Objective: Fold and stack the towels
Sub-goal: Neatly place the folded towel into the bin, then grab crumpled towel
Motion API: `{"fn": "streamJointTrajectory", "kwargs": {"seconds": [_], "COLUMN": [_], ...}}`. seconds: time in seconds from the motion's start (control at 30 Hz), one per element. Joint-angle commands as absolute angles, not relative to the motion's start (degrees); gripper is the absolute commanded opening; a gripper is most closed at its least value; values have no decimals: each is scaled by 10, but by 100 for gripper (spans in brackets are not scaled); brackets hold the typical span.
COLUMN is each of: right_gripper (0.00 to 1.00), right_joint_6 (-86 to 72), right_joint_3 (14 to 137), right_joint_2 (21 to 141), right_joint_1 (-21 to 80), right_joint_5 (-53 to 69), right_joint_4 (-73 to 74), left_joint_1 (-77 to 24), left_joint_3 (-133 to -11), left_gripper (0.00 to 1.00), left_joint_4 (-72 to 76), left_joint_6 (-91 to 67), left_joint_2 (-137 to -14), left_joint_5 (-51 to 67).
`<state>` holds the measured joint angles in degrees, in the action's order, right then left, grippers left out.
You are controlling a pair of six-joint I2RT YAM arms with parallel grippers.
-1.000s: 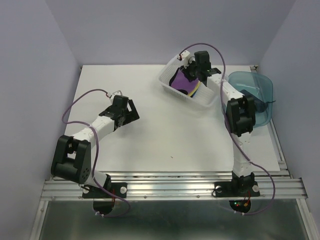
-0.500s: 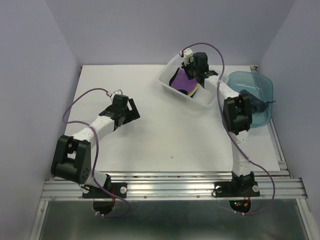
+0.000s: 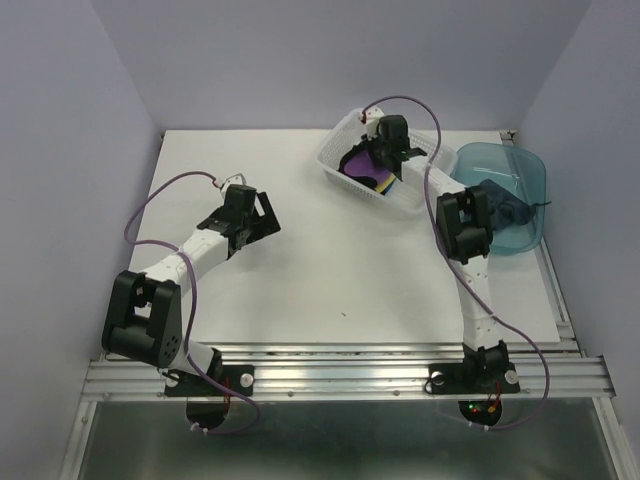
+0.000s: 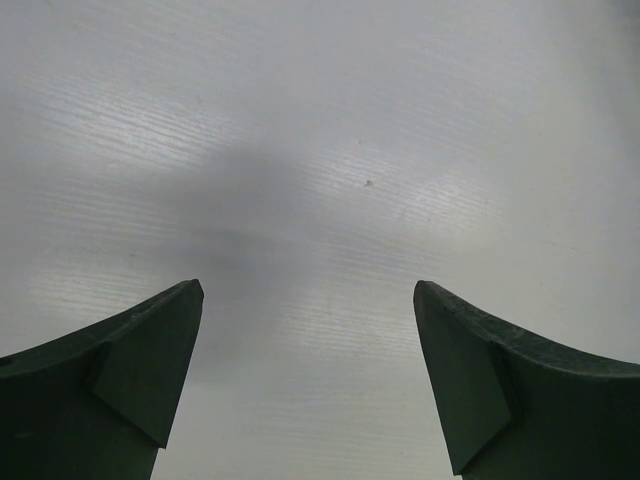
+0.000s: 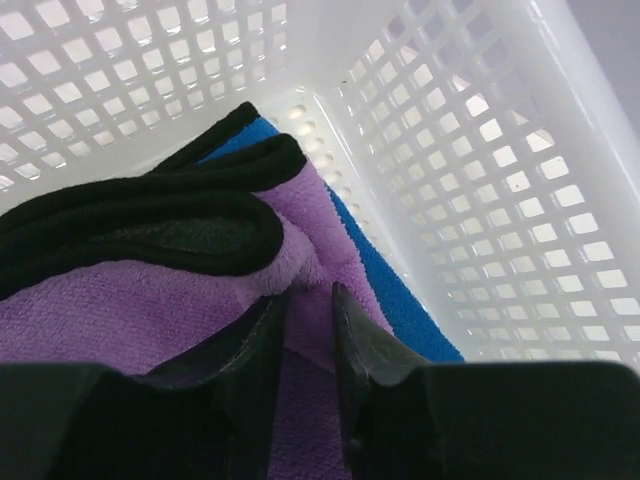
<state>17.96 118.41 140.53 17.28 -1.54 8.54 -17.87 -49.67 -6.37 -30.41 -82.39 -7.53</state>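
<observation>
The towels lie in a heap in the white slotted basket [image 3: 405,203] at the back right. The purple towel [image 3: 357,160] is on top, with a yellow edge [image 3: 387,184] under it. In the right wrist view the purple towel [image 5: 110,310] has a black-edged dark towel [image 5: 170,232] folded over it and a bright blue towel [image 5: 405,295] beneath. My right gripper [image 3: 384,152] is down inside the basket, and its jaws [image 5: 310,292] are partly open over the purple cloth. My left gripper [image 3: 262,221] is open and empty over bare table [image 4: 308,288].
A translucent teal bin [image 3: 520,168] stands right of the basket, touching it, with something dark inside [image 3: 508,208]. The basket wall [image 5: 480,150] is close on the right gripper's right side. The white table [image 3: 330,260] ends at a metal rail in front.
My right gripper has moved down into the basket, onto the purple towel. The left arm has shifted only slightly.
</observation>
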Motion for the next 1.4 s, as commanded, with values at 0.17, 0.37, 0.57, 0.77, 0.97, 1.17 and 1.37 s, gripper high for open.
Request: {"fn": "streamJointTrajectory", "kwargs": {"seconds": [0.17, 0.37, 0.57, 0.77, 0.97, 1.17, 1.37], "right_gripper": [92, 100, 100, 100, 100, 100, 57], "right_joint_6": [78, -57, -170, -174, -185, -195, -202], "right_joint_3": [1105, 923, 800, 752, 818, 853, 882], "right_joint_2": [1174, 967, 850, 848, 965, 1067, 1122], "right_joint_1": [171, 163, 64, -23, -48, -67, -74], "right_joint_5": [-89, -300, -274, -204, -205, -199, -212], "right_joint_4": [70, 131, 247, 268, 300, 276, 258], "left_joint_1": [-175, -174, -174, -174, -174, -174, -174], "left_joint_3": [-512, -487, -467, -452, -454, -455, -456], "left_gripper": [99, 99, 99, 99, 99, 99, 99], "left_joint_4": [-59, -55, -43, -21, -21, -18, -22], "left_joint_6": [-294, -301, -304, -301, -294, -294, -291], "left_joint_2": [-734, -662, -650, -656, -677, -683, -685], "left_joint_5": [-67, -63, -47, -31, -31, -35, -40]}}
